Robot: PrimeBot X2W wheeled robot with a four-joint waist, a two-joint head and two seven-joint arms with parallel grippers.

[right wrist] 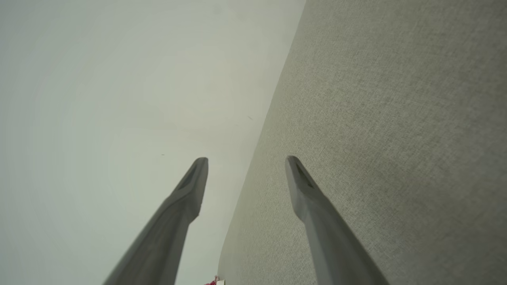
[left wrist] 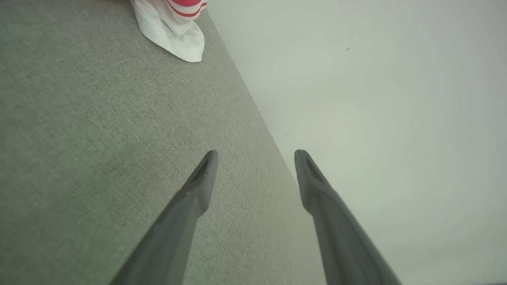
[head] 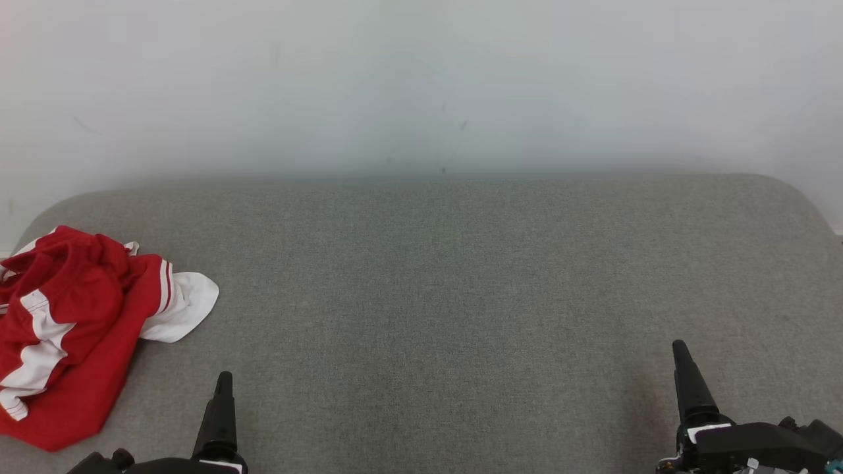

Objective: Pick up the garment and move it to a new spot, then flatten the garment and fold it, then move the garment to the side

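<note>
Red and white garment [head: 72,329] lay crumpled at the left end of the grey fabric surface [head: 461,296], clear of both grippers. Left gripper [left wrist: 255,156] was released, fingers spread and empty, over the surface's near edge, left of centre. Right gripper [right wrist: 246,162] was likewise released and empty, over the surface's near right corner

At the head view's lower corners, left tool [left wrist: 255,152] and right tool [right wrist: 246,158], each empty, fingers wide apart.
</note>
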